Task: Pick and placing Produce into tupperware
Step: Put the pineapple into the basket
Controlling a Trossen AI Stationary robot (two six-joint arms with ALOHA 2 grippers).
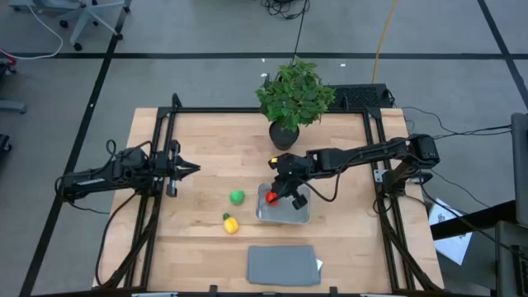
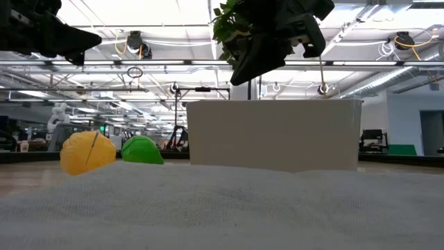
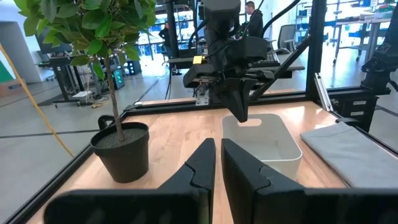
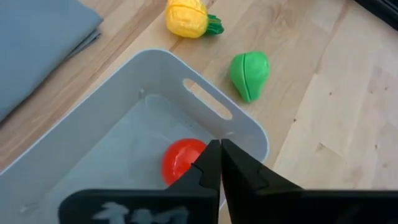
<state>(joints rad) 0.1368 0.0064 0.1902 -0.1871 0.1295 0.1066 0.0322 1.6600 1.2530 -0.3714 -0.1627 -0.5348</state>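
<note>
The red produce point(image 4: 181, 158) lies on the floor of the translucent tupperware point(image 4: 155, 68), near the wall with the handle slot. My right gripper point(image 4: 221, 149) is shut and hangs above it, slanting down, clear of the tupperware's rim point(image 2: 274, 104) in the low view. The green produce point(image 1: 238, 196) and the yellow produce with a green tip point(image 1: 230, 223) rest on the wood to the left of the tupperware point(image 1: 299, 216). My left gripper point(image 1: 194, 169) is shut and waits level at the table's left side, holding nothing.
A potted leafy plant point(image 1: 293, 99) stands at the far middle of the table, just behind the right arm. A folded grey cloth point(image 1: 283, 265) lies at the near edge. Bare wood lies between the left gripper and the two loose pieces.
</note>
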